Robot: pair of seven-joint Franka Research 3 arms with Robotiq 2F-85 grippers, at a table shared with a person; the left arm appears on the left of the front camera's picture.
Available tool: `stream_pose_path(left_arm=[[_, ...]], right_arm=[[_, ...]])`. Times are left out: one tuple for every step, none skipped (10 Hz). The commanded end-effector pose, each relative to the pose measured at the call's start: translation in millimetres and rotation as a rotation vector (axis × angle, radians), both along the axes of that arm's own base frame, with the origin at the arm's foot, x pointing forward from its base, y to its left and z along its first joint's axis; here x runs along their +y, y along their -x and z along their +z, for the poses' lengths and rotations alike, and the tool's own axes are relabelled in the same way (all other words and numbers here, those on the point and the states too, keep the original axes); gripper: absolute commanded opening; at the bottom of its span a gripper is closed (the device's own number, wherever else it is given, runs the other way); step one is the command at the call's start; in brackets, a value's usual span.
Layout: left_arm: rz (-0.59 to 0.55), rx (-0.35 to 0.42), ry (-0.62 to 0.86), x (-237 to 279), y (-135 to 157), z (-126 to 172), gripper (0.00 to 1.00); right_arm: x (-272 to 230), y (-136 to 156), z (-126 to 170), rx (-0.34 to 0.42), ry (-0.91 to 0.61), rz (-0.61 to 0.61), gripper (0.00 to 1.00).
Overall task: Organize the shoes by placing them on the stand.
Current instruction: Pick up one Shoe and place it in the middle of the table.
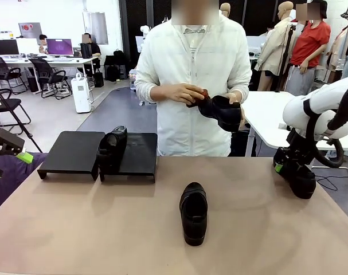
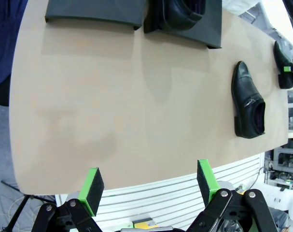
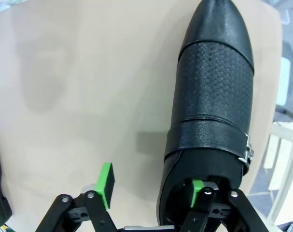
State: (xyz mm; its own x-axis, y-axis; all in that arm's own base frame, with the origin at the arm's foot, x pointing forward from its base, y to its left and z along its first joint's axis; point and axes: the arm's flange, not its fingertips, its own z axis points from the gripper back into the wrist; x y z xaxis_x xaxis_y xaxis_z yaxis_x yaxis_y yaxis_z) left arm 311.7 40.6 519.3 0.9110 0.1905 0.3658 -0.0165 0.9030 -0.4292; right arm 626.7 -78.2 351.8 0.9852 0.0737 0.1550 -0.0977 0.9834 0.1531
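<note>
At your far left the left gripper [image 2: 150, 183] hangs over the bare tan tabletop [image 2: 112, 96], jaws spread wide with nothing between them. Next along, the low matte-black two-platform stand [image 1: 70, 150] sits toward the table's far edge. Its left platform is bare, and one glossy black leather slip-on shoe [image 1: 112, 150] rests on the right platform, close to the seam. In the middle a second black leather shoe [image 1: 194, 213] lies alone on the table, long axis running near to far, well apart from both arms. Beyond it the person's hands [image 1: 182, 93] hold a third black shoe [image 1: 222, 112] off the table. At your right the right gripper [image 3: 151, 186] sits at the fourth black shoe [image 3: 211, 96], near the table's right edge. That shoe's long axis runs straight away from the jaws, heel nearest, toe farthest. One green pad [image 3: 196, 185] is inside the heel opening and the outer green pad [image 3: 106, 186] stands outside with table showing between it and the leather. So the jaws straddle the side wall at a middling width, not clamped. The stand lies well to this shoe's left, so I judge the carry must cross the table.
</note>
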Motion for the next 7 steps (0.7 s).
stream_pose_path(left_arm=[[-0.017, -0.008, 0.014, 1.8, -0.1, 0.5, 1.0], [-0.017, -0.008, 0.014, 1.8, -0.1, 0.5, 1.0], [-0.017, -0.008, 0.014, 1.8, -0.1, 0.5, 1.0], [-0.017, -0.008, 0.014, 1.8, -0.1, 0.5, 1.0], [-0.017, -0.008, 0.014, 1.8, -0.1, 0.5, 1.0], [-0.017, -0.008, 0.014, 1.8, -0.1, 0.5, 1.0], [-0.017, -0.008, 0.014, 1.8, -0.1, 0.5, 1.0]], right_arm=[[-2.1, -6.9, 0.9, 0.004, -0.033, 0.019, 0.0], [-2.3, -6.6, 1.2, 0.004, -0.032, 0.015, 0.0], [-3.4, -6.2, 1.4, 0.001, -0.035, 0.014, 0.0], [-3.7, -5.4, 1.5, 0.001, -0.033, 0.016, 0.0], [-5.1, -4.8, 1.2, 0.0, -0.043, 0.017, 0.0], [-6.9, -4.0, 0.9, 0.003, -0.05, 0.022, 0.0], [-9.5, -1.1, 2.6, -0.003, -0.058, 0.019, 0.0]])
